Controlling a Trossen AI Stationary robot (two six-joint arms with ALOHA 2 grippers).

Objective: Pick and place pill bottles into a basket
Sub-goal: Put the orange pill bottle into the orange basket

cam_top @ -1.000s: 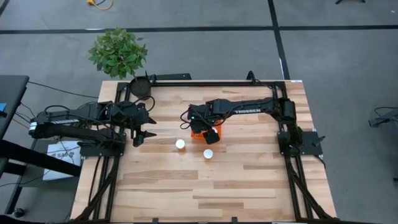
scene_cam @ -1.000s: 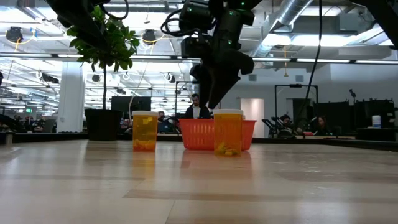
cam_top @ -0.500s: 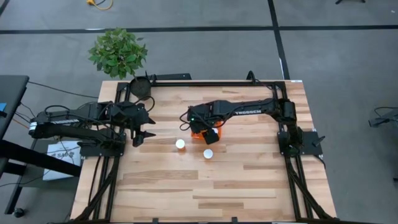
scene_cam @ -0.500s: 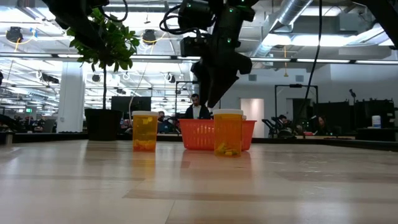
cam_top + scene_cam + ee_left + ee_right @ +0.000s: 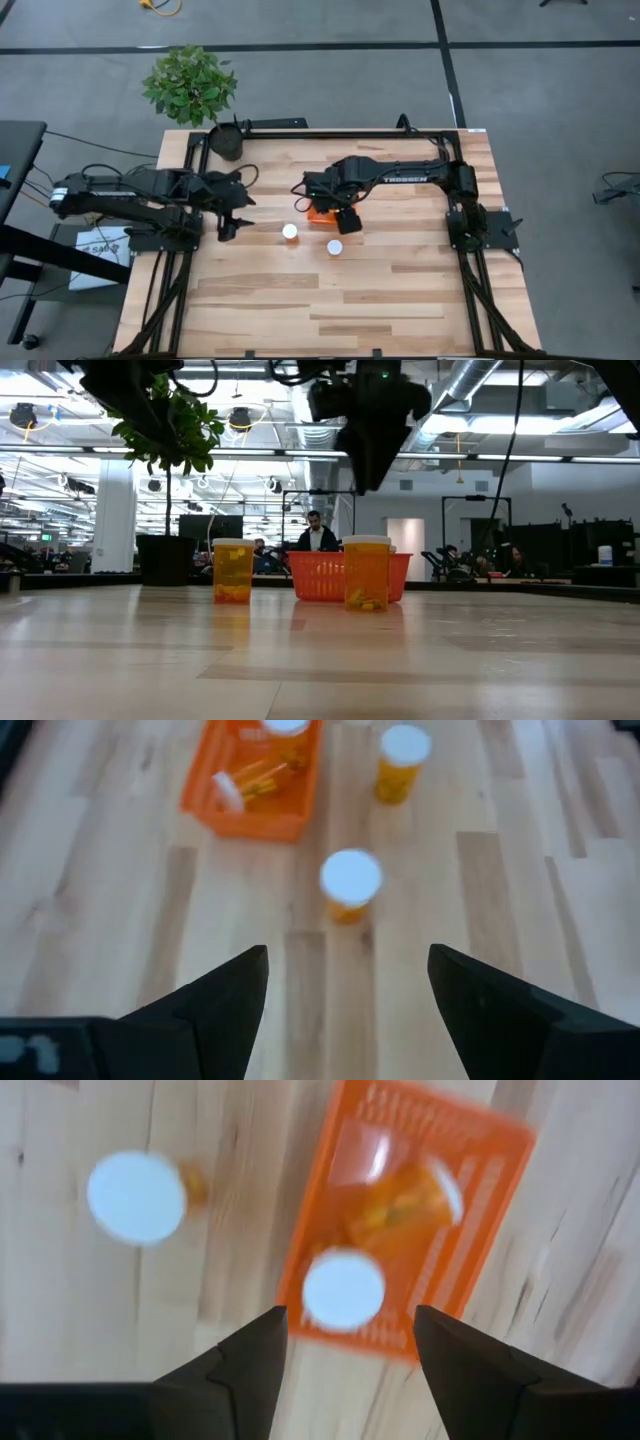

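Observation:
The orange basket (image 5: pixel 318 210) stands mid-table, and its rim also shows in the left wrist view (image 5: pixel 250 820) and the right wrist view (image 5: pixel 445 1295). One pill bottle lies in it (image 5: pixel 262 778) and one stands upright. Two more stand upright on their bases on the table, one to the basket's left and nearer (image 5: pixel 290 231) (image 5: pixel 350 885), one in front of it (image 5: pixel 334 247) (image 5: pixel 343 1290). My right gripper (image 5: pixel 347 218) (image 5: pixel 348 1320) is open and empty above the basket's near edge. My left gripper (image 5: pixel 236 217) (image 5: pixel 348 960) is open and empty, left of the bottles.
A black plant pot (image 5: pixel 228 143) with a leafy plant (image 5: pixel 190 85) stands at the table's far left corner. Bare wood lies along the near half of the table (image 5: pixel 330 300). People show in the room behind the table in the low view.
My right gripper has risen from low over the basket and gone slightly toward the table's right edge, staying open. The two bottles standing on the table and the basket have not moved.

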